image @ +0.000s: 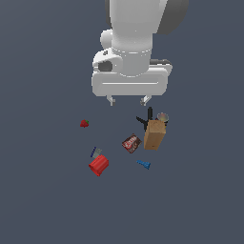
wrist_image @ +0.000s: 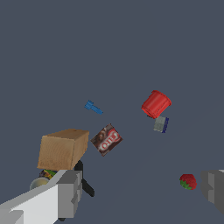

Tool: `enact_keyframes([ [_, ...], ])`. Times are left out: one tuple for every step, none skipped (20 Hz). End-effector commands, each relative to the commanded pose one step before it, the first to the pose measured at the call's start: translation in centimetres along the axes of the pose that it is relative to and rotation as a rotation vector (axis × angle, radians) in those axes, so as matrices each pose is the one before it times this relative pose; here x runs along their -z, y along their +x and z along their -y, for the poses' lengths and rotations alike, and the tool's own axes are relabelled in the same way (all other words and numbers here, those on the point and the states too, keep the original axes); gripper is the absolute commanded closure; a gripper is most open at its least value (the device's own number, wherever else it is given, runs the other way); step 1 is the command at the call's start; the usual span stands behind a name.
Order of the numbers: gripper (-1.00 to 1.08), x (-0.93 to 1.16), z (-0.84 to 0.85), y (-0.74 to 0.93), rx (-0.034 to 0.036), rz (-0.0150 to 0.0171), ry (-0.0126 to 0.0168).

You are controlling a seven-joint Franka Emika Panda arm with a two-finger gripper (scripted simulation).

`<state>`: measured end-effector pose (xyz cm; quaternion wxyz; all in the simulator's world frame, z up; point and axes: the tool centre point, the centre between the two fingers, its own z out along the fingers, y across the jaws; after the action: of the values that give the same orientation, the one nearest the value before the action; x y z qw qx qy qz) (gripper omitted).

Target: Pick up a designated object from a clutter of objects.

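Note:
The designated can [image: 162, 117] shows its pale round top just behind the brown box [image: 155, 134], at the exterior view's right of the clutter. In the wrist view only a sliver of the can [wrist_image: 41, 180] shows, tucked under the box [wrist_image: 62, 148] and behind one finger [wrist_image: 70, 192]. My gripper [image: 128, 101] hangs open above the floor, up and toward the exterior view's left of the can, holding nothing. The wrist view shows the gripper [wrist_image: 142, 190] with its fingers wide apart.
A black clamp [image: 145, 118] lies beside the can. A dark red packet [image: 131, 143], a red cup [image: 98, 165], a strawberry [image: 84, 123], a blue piece [image: 143, 164] and a small grey-blue block [image: 95, 152] are scattered on the dark floor.

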<state>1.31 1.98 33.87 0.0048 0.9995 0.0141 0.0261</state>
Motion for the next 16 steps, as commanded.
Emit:
enact_keyframes([
  [-0.92,-0.147,0.042,-0.028,-0.00391,0.00094,-0.00022],
  [-0.92,-0.103,0.124,-0.017,-0.00228,0.00014,-0.00011],
  [-0.92,-0.131,0.162,-0.024,-0.00284,0.00018,-0.00014],
  [-0.92,-0.165,0.181,-0.031,-0.00370,0.00027,-0.00022],
  [-0.92,-0.197,0.197,-0.039,-0.00456,0.00037,-0.00030],
  [-0.92,-0.228,0.219,-0.047,-0.00532,0.00044,-0.00037],
  [-0.92,-0.256,0.245,-0.057,-0.00595,0.00050,-0.00041],
  [-0.92,-0.281,0.271,-0.067,-0.00655,0.00053,-0.00044],
  [-0.92,-0.308,0.302,-0.080,-0.00717,0.00056,-0.00046],
  [-0.92,-0.334,0.334,-0.094,-0.00774,0.00059,-0.00048],
  [-0.92,-0.362,0.359,-0.109,-0.00842,0.00064,-0.00052],
  [-0.92,-0.390,0.384,-0.127,-0.00909,0.00068,-0.00055],
  [-0.92,-0.417,0.408,-0.147,-0.00977,0.00072,-0.00057],
  [-0.92,-0.443,0.435,-0.169,-0.01038,0.00075,-0.00059],
  [-0.92,-0.470,0.460,-0.194,-0.01103,0.00078,-0.00060],
  [-0.92,-0.496,0.482,-0.220,-0.01172,0.00082,-0.00061],
])
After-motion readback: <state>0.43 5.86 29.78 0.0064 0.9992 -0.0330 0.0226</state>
